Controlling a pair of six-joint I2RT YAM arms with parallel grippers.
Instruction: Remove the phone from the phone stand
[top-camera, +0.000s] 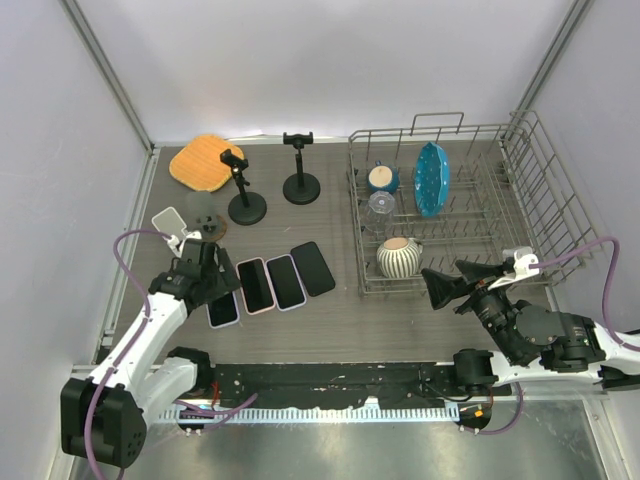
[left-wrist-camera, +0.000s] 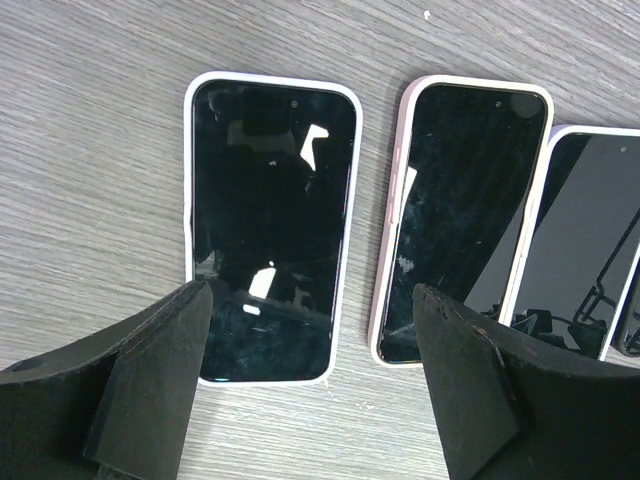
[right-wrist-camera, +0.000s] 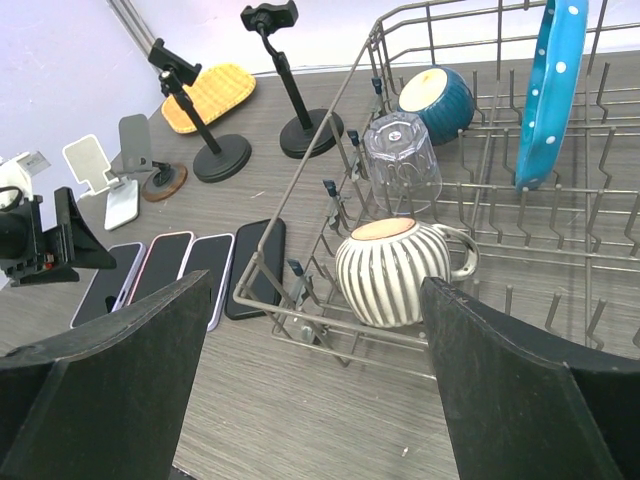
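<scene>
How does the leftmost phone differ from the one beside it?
The leftmost phone has a white case; its neighbour has a pale pink one. The leftmost phone lies under the open jaws of the left gripper; the neighbour lies off to one side. Both lie flat, dark screens up.

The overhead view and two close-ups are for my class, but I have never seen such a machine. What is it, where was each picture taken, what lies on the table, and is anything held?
It is two robot arms, each ending in a two-finger gripper. The overhead camera looks down on both; the others sit on each wrist. Four dark-screened phones lie flat in a row on the grey table, near two black clamp stands, an orange mat and a wire dish rack. The left gripper hovers open above the leftmost, white-cased phone; the right gripper is open. Nothing is held.
</scene>
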